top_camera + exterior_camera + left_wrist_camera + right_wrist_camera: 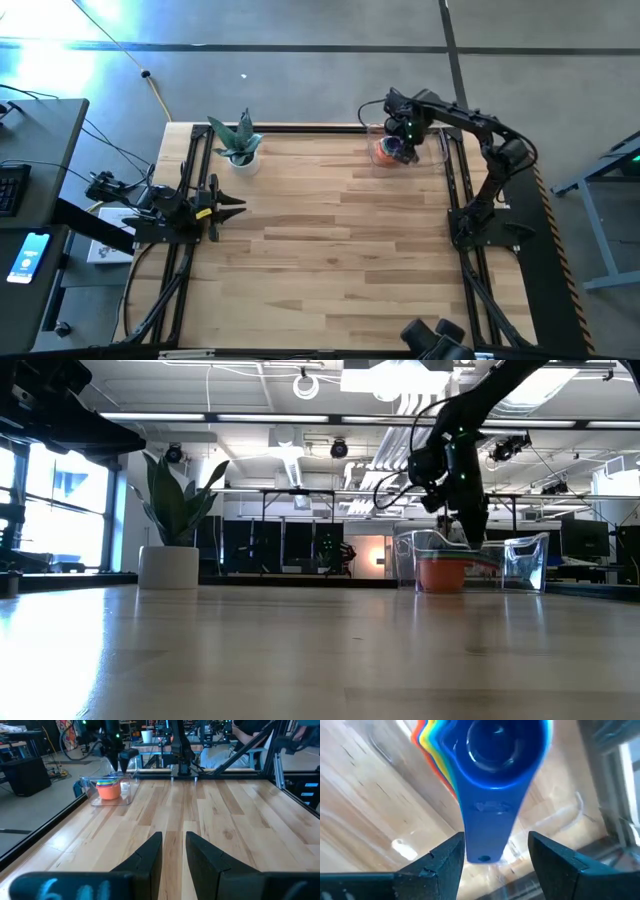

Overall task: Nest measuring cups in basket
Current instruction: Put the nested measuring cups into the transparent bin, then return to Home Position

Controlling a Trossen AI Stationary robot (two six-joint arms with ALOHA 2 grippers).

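The right gripper (pixel 495 855) has its fingers spread, one on each side of the handle of the blue cup (pixel 495 775) without pinching it. That cup sits on top of a nested stack, with the edges of yellow, orange and red cups (pixel 432 745) fanning out beneath it. The stack rests inside the clear basket (pixel 525 565) at the far right corner of the wooden table (pixel 330 250), where the right arm bends down over it. The left gripper (pixel 228 208) waits at the table's left edge, fingers slightly apart, holding nothing. A potted plant (pixel 240 145) stands near the far left.
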